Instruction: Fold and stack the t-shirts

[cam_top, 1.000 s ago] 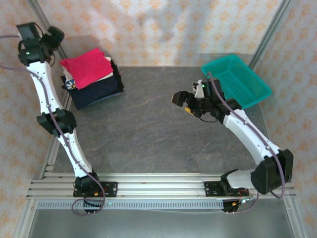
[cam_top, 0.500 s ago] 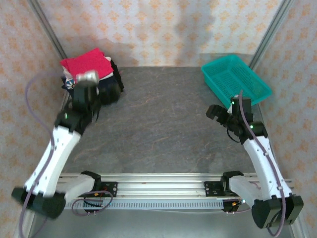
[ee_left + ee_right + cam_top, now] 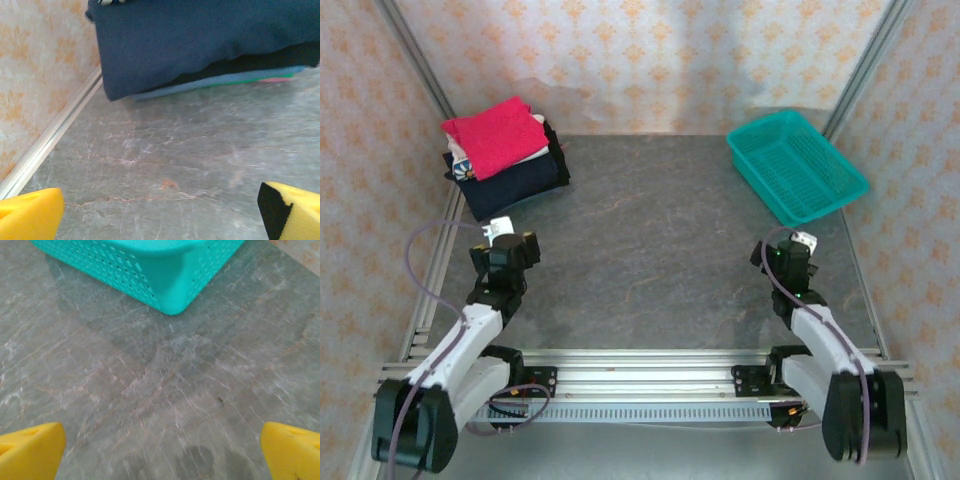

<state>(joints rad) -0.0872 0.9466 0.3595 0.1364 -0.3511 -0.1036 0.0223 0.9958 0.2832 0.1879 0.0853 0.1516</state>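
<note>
Both claws are spread wide and carry nothing. My left gripper hangs low over the table. Its yellow pads sit at the two bottom corners of the wrist view with bare stone between them. The right gripper is the same, open over bare stone just short of the teal basket.

Outward from the left claw, the navy t-shirt lies close ahead, low in the pile in the far left corner. From above, the white t-shirt sits on it and the red t-shirt tops it off.

My worry is that pile. The red one lies skewed, shifted toward the back wall instead of square on the layers below. I judge that any brush from the left arm on a move forward could slide it off or drag the fold open. The pile also sits hard by the side rail, which leaves me little room to approach from that side.

Some things I cannot read. The white shirt is mostly covered, its emblem only a sliver. Thin blue, green and pink edges peek from under the navy cloth in the wrist view, and I cannot tell what they belong to. The basket's inside is cut off in the right wrist view.
</note>
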